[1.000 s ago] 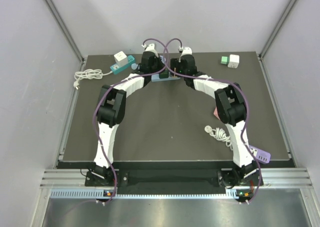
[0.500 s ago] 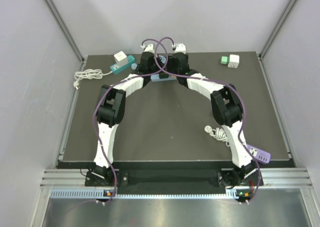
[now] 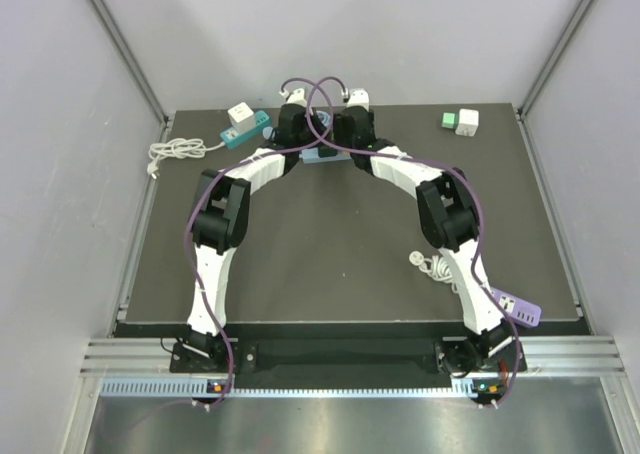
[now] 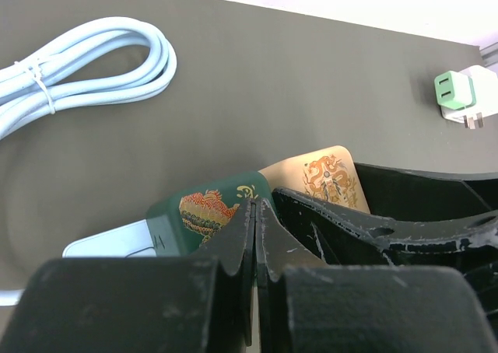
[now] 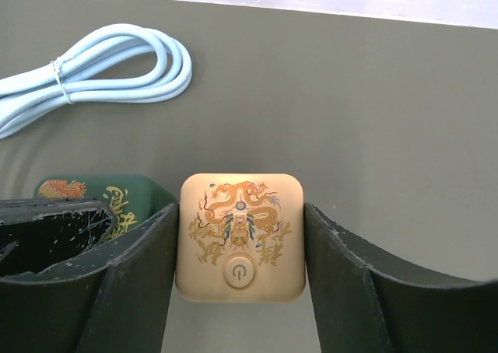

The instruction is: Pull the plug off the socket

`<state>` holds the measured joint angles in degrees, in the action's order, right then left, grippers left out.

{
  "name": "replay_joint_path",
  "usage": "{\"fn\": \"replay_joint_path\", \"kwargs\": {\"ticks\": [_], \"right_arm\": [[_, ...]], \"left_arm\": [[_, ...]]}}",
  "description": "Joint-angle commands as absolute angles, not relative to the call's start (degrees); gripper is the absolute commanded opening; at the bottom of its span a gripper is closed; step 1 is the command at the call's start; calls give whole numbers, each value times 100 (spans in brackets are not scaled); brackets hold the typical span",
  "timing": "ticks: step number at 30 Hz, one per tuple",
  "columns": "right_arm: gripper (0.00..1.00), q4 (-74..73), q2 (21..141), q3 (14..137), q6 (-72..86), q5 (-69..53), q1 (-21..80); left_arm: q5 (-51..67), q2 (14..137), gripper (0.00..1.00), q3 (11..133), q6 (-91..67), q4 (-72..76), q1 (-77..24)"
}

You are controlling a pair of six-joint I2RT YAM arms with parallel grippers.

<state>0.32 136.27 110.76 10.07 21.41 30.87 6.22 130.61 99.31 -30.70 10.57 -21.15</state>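
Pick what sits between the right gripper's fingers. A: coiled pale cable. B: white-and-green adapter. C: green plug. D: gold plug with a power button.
D: in the right wrist view the gold plug sits between the two fingers of the right gripper; the green plug lies beside it, outside them.
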Motion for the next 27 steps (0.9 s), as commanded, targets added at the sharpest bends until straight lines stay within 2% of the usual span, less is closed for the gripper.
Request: {"fn": "replay_joint_path", "kwargs": {"ticks": [1, 4, 13, 16, 17, 21, 24, 27], "right_arm": [[60, 18, 13764, 11364, 1125, 1978, 3094], [57, 17, 13807, 11443, 1151, 1881, 3076], [38, -246, 13975, 11760, 1432, 1872, 3085], [19, -325, 14018, 11874, 1468, 1960, 3076], [2, -325, 14019, 11883, 1494, 1969, 3076], [0, 312, 13773, 11559, 1503, 2222, 3129], [0, 1192, 13238, 10637, 1424, 2521, 3242], [0, 2712, 12684, 9478, 986, 2846, 3436]], "left_arm": [[668, 13438, 0, 9545, -2971, -422, -2092], [712, 13465, 0, 9580, -2997, -466, -2092], [721, 13658, 0, 9791, -3103, -905, -2118], [659, 13676, 0, 9747, -3102, -1045, -2109], [624, 13676, 0, 9712, -3111, -1072, -2109], [554, 13667, 0, 9528, -3269, -1090, -2109], [633, 13720, 0, 9475, -3357, -1090, -2109], [650, 13799, 0, 9527, -3393, -1195, -2109]]}}
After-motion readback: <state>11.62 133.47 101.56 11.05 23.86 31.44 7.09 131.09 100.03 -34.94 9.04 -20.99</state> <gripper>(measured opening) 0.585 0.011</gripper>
